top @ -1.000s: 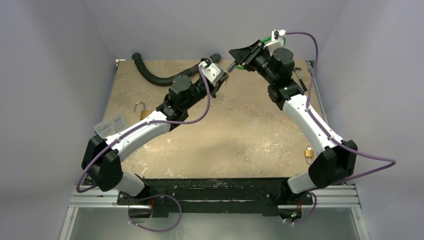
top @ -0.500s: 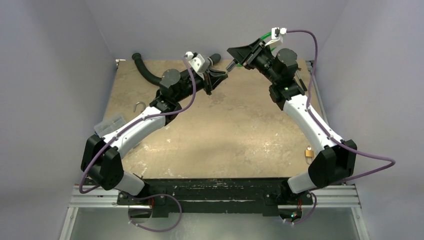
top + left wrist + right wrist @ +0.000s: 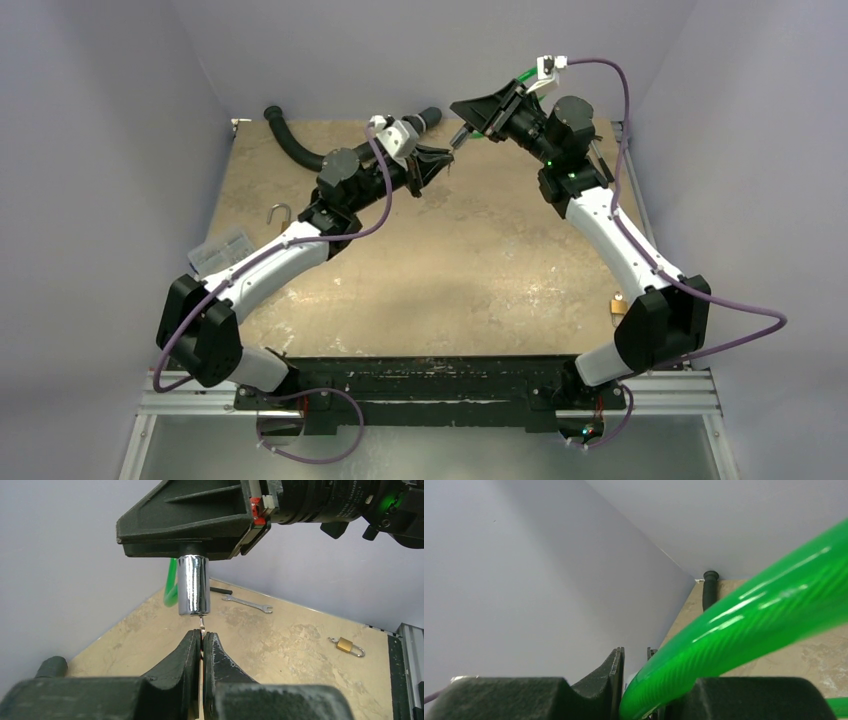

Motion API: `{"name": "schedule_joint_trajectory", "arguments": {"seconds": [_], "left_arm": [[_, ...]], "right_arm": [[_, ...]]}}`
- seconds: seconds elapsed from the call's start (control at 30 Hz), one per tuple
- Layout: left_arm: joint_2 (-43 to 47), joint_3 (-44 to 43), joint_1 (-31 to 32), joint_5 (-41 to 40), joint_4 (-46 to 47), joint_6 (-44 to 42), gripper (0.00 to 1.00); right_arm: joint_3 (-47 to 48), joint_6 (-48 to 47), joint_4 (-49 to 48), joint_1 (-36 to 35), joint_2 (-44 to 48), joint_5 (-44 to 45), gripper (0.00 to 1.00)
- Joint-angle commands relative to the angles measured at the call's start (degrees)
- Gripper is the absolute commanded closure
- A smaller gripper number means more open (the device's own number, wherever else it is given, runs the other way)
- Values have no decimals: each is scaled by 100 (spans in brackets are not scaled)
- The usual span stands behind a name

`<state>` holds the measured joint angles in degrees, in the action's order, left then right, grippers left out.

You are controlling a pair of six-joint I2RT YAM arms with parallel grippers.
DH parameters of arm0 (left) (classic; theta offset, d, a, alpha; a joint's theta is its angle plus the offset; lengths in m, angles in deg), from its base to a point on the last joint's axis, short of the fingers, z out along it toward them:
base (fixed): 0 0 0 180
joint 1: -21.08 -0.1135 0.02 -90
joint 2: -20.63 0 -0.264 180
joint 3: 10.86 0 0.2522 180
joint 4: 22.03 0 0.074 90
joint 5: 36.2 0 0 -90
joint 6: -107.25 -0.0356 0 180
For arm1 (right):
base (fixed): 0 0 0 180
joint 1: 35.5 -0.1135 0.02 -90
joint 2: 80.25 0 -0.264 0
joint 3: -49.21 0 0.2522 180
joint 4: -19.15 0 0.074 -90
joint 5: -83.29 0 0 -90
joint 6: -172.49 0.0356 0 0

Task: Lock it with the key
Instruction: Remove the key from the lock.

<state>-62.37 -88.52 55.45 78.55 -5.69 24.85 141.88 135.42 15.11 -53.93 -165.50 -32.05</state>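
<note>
L hand pinches tiny key tight, tip at chrome barrel of green cable clamped in R hand, above desk.

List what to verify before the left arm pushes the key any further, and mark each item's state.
1. Grip on the key: ok. The left gripper is shut on it, with the tip sticking out.
2. Hold on the chrome lock cylinder: ok. The right gripper is shut on it, with its free end facing the key.
3. Key tip at the cylinder's end face: ok. The two meet.
4. Tip inside the keyway: cannot tell. The slot is hidden.
5. Key in line with the cylinder: cannot tell. It sits slightly off centre.
6. Green cable clear of the key: ok. It hangs behind the cylinder.
</note>
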Motion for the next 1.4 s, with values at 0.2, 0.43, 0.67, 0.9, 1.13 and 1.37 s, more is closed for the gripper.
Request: {"name": "schedule_joint_trajectory", "arguments": {"seconds": [0.2,0.43,0.67,0.9,1.13,1.37], "left_arm": [[122,441,52,502,-1063,-23,100],[-72,492,-210,1163,-151,1964,100],[-260,422,-291,1094,211,2671,100],[-50,139,-294,455,-346,1497,56],[139,145,-275,253,-408,929,39],[183,-121,-134,-27,-431,138,28]], "right_arm": [[444,281,-1721,323,217,-218,100],[350,209,-2009,315,239,-543,100],[311,192,-2123,279,267,-645,100],[218,-10,-1586,271,347,-353,100],[42,-347,-983,201,508,-59,100],[-50,-851,-539,16,623,52,100]]}}
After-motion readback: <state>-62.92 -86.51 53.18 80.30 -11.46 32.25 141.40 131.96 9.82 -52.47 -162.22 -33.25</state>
